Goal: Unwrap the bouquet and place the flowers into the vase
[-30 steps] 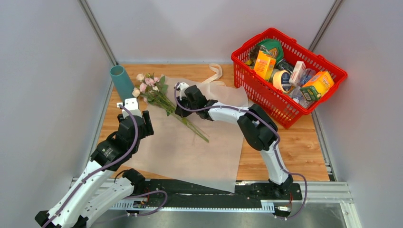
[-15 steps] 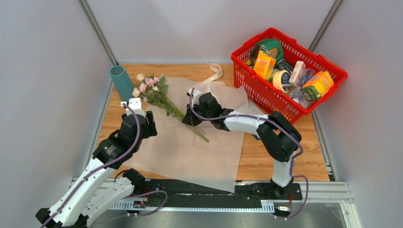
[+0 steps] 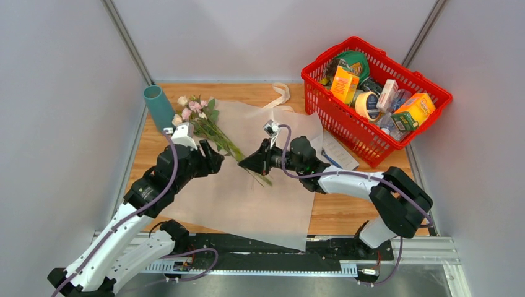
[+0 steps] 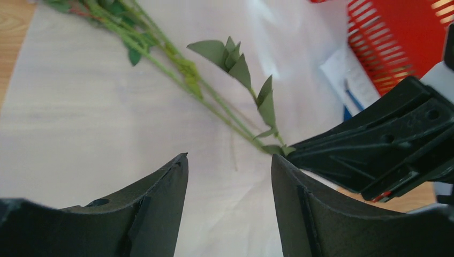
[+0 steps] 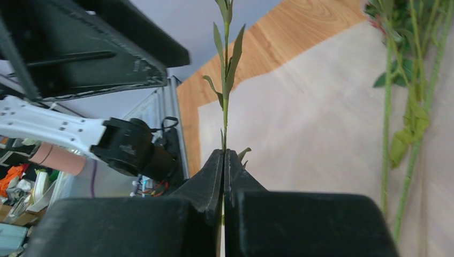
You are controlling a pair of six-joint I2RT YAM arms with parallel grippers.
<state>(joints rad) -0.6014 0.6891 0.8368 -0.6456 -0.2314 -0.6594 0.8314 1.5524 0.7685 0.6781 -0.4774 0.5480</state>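
The right gripper is drawn back down the flowers, one stem pinched; the left gripper is swung in close.

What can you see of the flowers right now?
The flowers are small pink and cream roses with green leaves on long thin green stems, and they look artificial. They are unwrapped and lie loose on the spread white translucent paper. The blooms are near the teal vase, and the stems run toward the table's middle. The right gripper is shut on one leafy stem. The left gripper hovers open near the middle of the stems, touching none.
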